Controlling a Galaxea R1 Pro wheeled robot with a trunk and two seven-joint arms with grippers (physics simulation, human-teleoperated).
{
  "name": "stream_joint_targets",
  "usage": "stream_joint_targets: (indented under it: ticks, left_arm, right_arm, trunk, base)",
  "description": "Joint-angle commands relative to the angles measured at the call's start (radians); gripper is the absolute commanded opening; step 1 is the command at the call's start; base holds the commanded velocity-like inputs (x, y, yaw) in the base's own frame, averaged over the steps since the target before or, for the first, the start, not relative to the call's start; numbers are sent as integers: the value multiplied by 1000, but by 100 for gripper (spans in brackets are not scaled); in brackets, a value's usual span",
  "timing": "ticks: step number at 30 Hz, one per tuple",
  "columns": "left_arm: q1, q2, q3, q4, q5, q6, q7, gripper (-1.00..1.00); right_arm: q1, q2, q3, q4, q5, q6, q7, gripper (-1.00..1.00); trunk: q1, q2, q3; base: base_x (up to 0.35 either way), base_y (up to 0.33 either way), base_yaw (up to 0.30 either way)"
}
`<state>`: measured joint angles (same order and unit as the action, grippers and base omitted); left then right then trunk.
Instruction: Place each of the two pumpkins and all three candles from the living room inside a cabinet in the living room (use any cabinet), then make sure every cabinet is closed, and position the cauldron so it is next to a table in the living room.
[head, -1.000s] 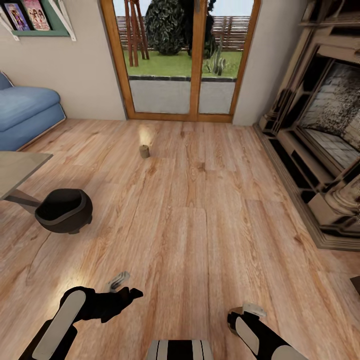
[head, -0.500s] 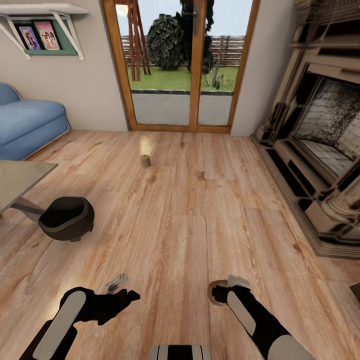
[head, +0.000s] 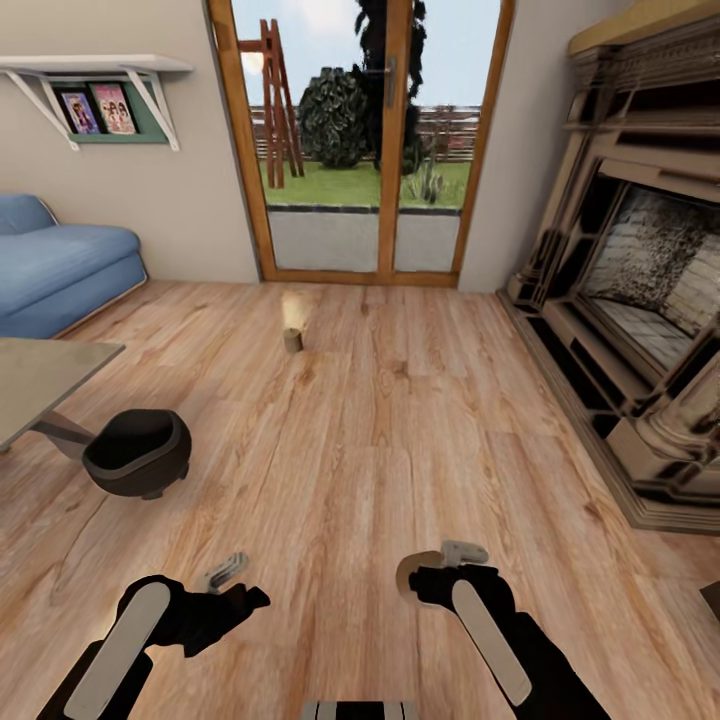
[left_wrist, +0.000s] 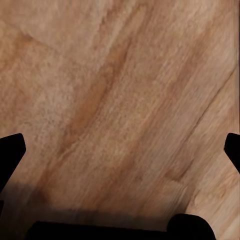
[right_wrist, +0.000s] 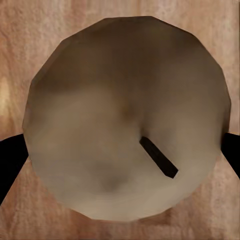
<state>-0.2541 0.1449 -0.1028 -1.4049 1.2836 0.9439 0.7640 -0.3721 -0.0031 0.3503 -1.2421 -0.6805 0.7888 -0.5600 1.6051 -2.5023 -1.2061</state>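
My right gripper (head: 437, 568) is shut on a beige-grey candle (head: 407, 579), held low over the plank floor in front of me. In the right wrist view the candle's round top (right_wrist: 100, 100) with its dark wick sits between the two dark fingertips (right_wrist: 9, 155). A second candle (head: 292, 340) stands on the floor towards the glass doors. The black cauldron (head: 137, 452) sits on the floor at the left, right beside the grey table (head: 40, 375). My left gripper (head: 226, 576) hangs open over bare floor, its fingers (left_wrist: 10, 152) wide apart. Pumpkins and cabinet are out of view.
A blue sofa (head: 60, 265) stands at the far left under a wall shelf (head: 100, 70). Wood-framed glass doors (head: 360, 150) close the far wall. The fireplace (head: 640, 290) runs along the right side. Open plank floor (head: 400, 420) lies between them.
The head view has tilted up, showing more of the wall and doors. My right arm has reached forward and leftward with the candle in its gripper. The left arm has hardly moved.
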Motion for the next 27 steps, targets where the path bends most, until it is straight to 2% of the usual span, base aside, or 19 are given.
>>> stream_joint_targets:
  ticks: [1, 3, 4, 5, 8, 11, 18, 27]
  left_arm:
    - [-1, 1, -2, -1, 9, 0, 11, 100]
    - [-1, 1, -1, 0, 3, 0, 12, 100]
    - [-1, 1, -1, 3, -11, -1, 12, 100]
    - [-1, -2, 1, 7, -63, -3, 16, 100]
    - [-1, -3, 0, 17, -82, -3, 18, 100]
    - [-1, -4, 0, 42, -87, -4, 19, 100]
    - [-1, -4, 0, 52, -89, -5, 67, 100]
    - [-1, -4, 0, 52, -90, -5, 75, 100]
  right_arm:
    - [0, 1, 1, -4, -10, 3, -12, -100]
    - [1, 5, 1, -8, -12, 3, -14, -100]
    - [1, 6, 0, -10, -12, 3, -15, -100]
    - [1, 7, -1, -11, -14, 8, -17, -100]
    - [1, 8, 0, -11, -13, 8, -17, -100]
    - [2, 11, 3, -11, -7, 8, -17, -100]
    - [1, 11, 2, -11, -7, 7, -17, -100]
    - [1, 11, 1, -11, -11, 2, -17, -100]
  trunk:
    - [-1, 0, 3]
    - [-1, 0, 11]
    - [-2, 1, 15]
    - [-2, 1, 19]
    - [-4, 2, 30]
    - [-5, 2, 42]
    - [-32, 51, 64]
    - [-66, 114, 94]
  base:
    - [0, 0, 0]
    - [0, 0, 0]
    - [0, 0, 0]
    - [0, 0, 0]
    - [0, 0, 0]
    - [0, 0, 0]
    - [0, 0, 0]
    - [0, 0, 0]
